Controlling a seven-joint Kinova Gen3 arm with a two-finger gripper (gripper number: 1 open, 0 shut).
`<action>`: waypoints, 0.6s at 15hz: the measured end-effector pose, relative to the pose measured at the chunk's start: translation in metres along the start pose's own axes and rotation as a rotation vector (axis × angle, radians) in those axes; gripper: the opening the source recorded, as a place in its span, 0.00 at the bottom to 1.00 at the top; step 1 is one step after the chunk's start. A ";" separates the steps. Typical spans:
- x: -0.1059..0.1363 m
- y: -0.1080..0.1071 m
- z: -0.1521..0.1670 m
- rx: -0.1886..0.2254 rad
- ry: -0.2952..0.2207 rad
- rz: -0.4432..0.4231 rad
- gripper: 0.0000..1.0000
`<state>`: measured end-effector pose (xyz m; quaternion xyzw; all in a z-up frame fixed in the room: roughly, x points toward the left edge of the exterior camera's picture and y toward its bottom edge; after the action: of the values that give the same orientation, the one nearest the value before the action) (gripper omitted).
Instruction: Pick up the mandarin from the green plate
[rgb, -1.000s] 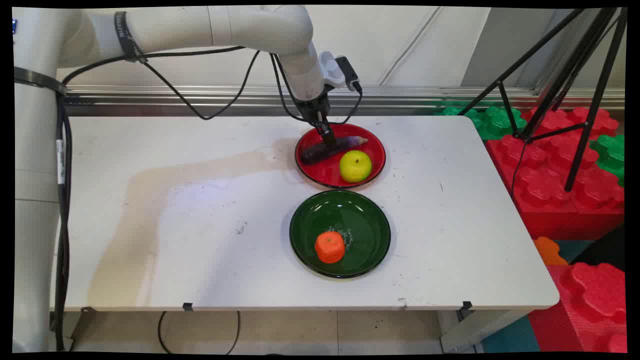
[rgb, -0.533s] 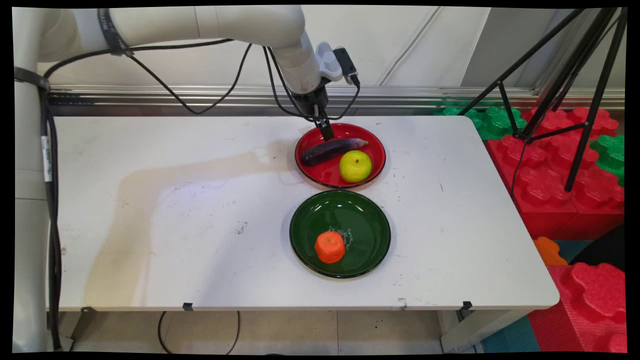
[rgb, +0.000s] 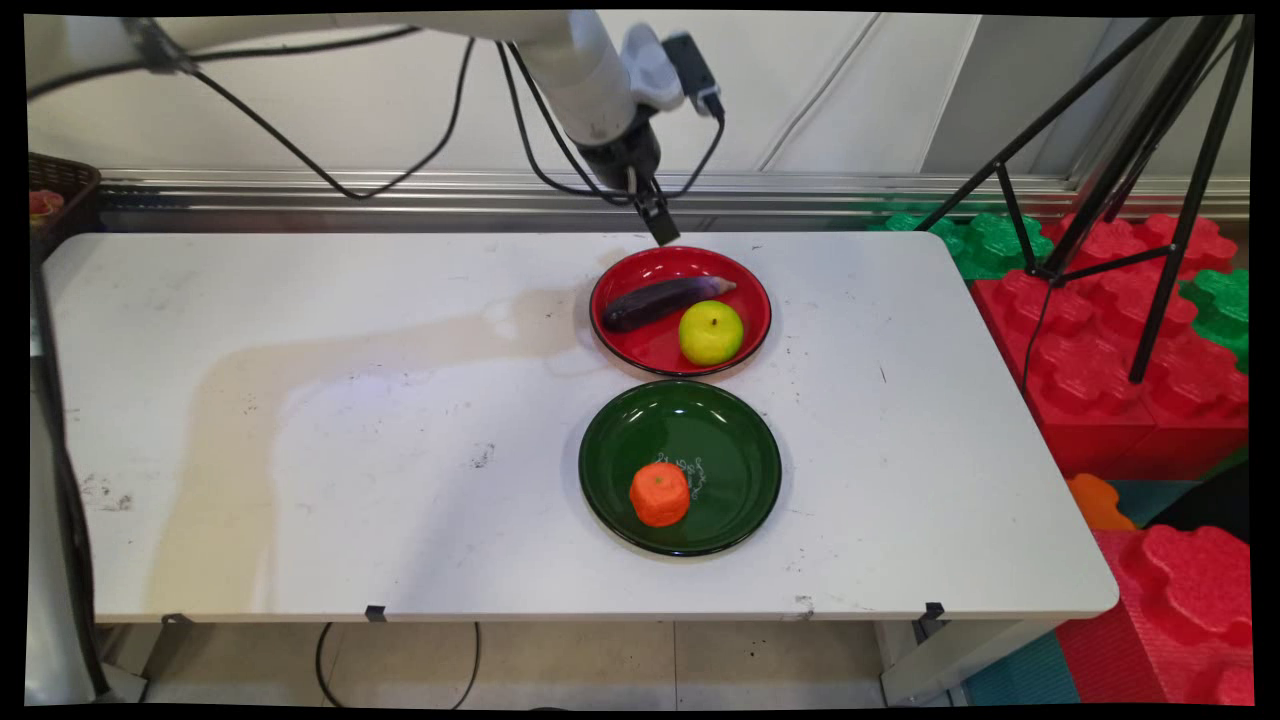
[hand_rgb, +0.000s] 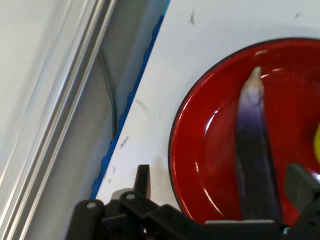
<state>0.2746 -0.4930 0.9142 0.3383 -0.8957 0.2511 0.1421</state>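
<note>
Just gripper (rgb: 660, 232) above eggplant (rgb: 663, 300)

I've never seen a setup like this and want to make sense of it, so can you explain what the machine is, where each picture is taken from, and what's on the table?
This is a white robot arm with a black two-fingered hand, working at a white table. One picture comes from a fixed camera looking down across the table. The other comes from a camera on the hand itself, so its fingers show at the bottom, spread apart with nothing between them. The hand hangs just above the far rim of a round red plate, which holds a dark purple toy eggplant and a yellow-green toy apple. Nearer the camera, a round dark green plate holds an orange toy fruit.
</note>
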 end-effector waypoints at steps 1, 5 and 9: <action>0.000 0.001 -0.008 0.000 0.009 -0.003 1.00; -0.008 0.011 -0.046 -0.009 0.035 -0.019 1.00; -0.023 0.039 -0.091 -0.035 0.028 -0.046 1.00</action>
<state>0.2722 -0.4060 0.9662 0.3528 -0.8898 0.2368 0.1664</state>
